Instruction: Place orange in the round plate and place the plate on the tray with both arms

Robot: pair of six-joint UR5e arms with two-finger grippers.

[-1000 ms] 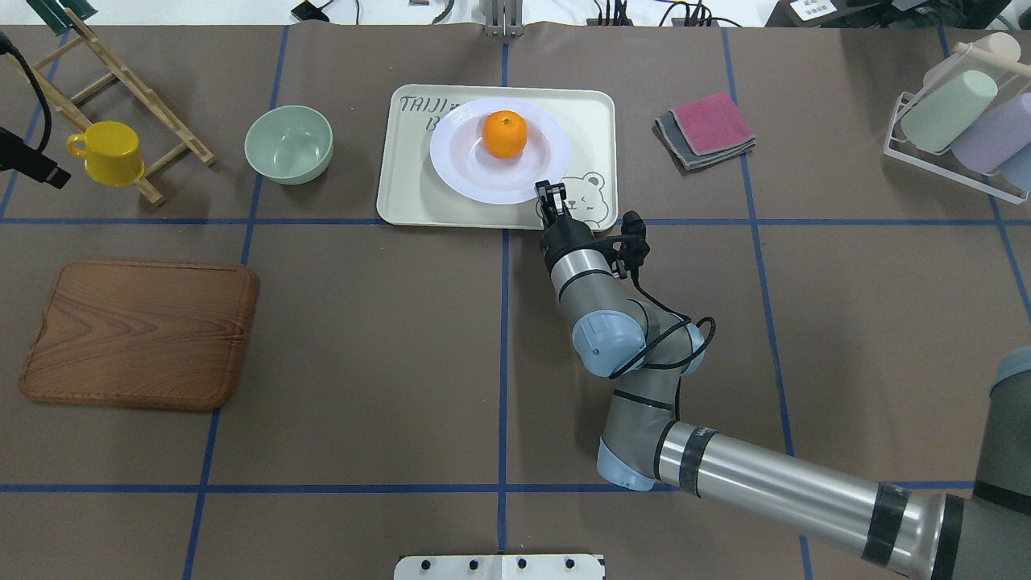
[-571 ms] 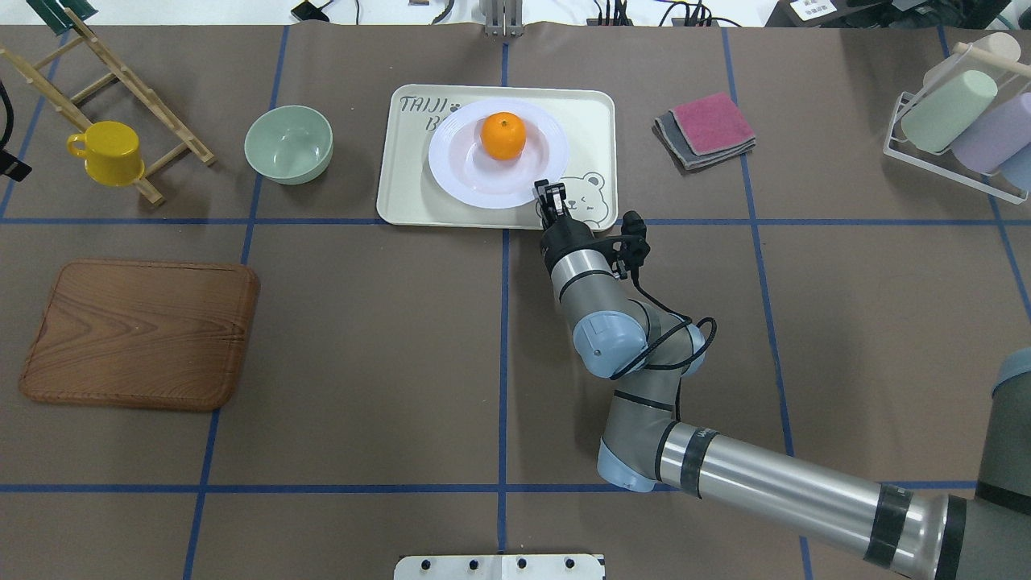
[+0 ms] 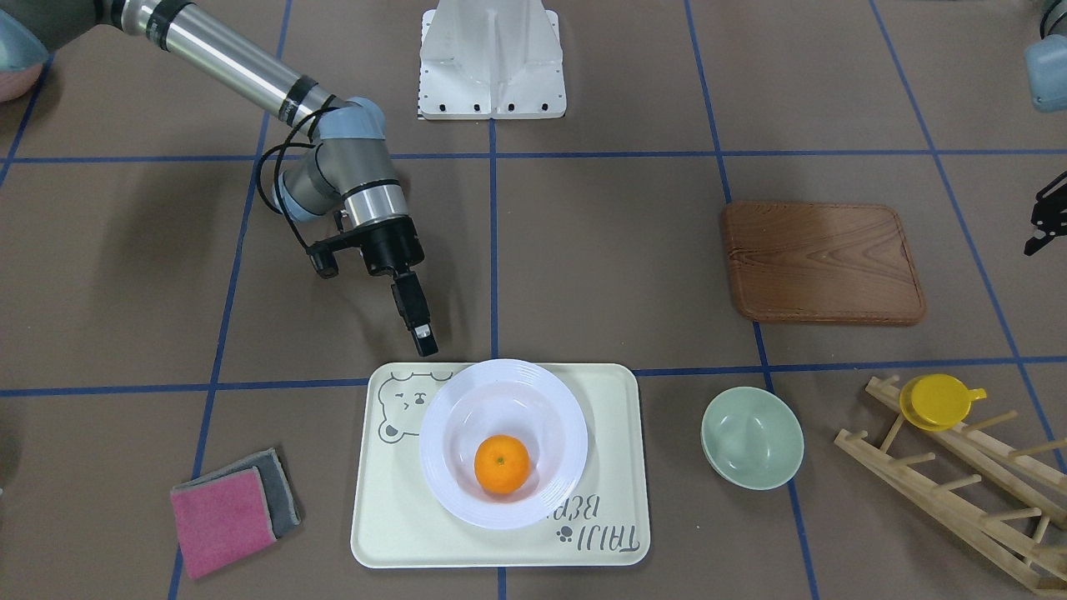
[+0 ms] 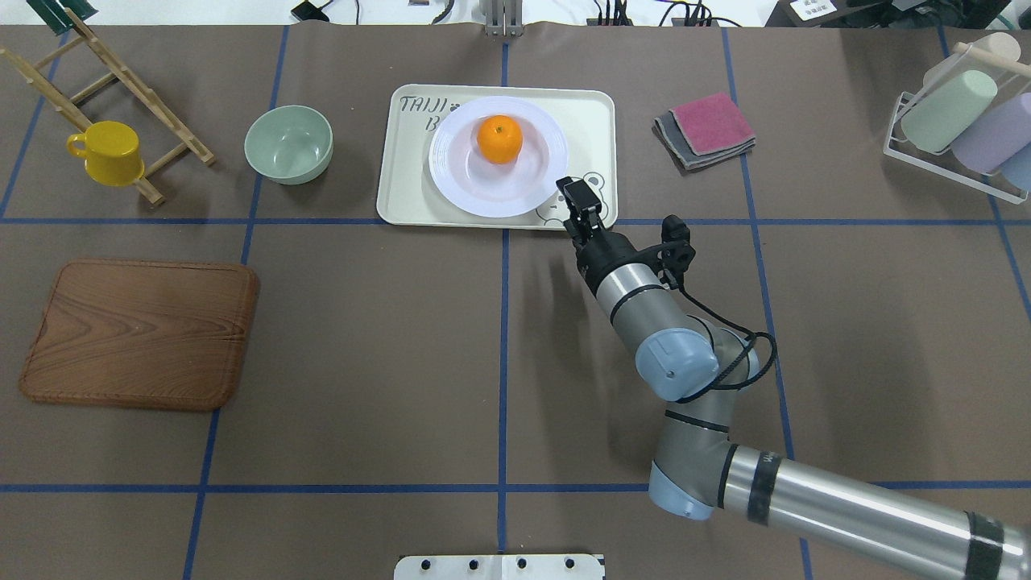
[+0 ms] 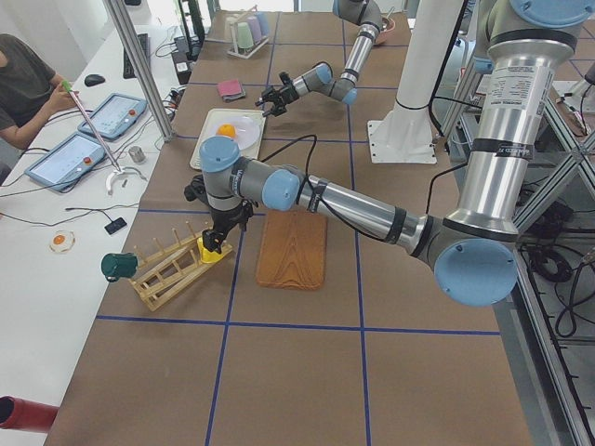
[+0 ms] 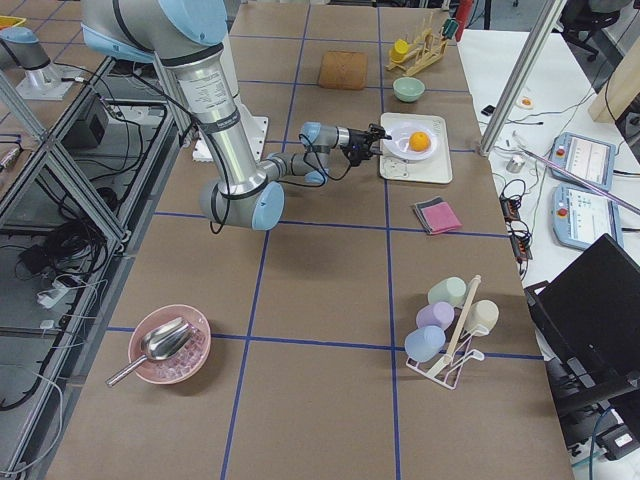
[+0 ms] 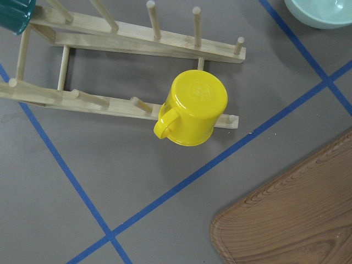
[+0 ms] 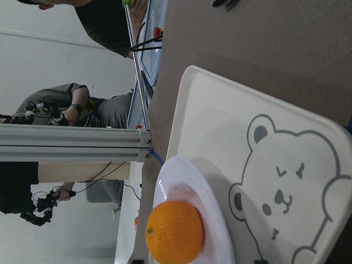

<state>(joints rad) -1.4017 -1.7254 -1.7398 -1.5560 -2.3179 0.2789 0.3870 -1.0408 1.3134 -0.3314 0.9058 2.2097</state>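
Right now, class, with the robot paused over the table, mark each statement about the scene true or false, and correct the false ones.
1. The orange lies in the round plate. True.
2. The round plate stands on the brown wooden board. False: it stands on the tray.
3. The right pincer grips the plate's rim. False: it is apart from the plate, by the tray's bear-face corner, holding nothing.
4. The green bowl holds nothing. True.
5. The yellow cup sits on the tray. False: it rests upside down on the wooden rack, far from the tray.
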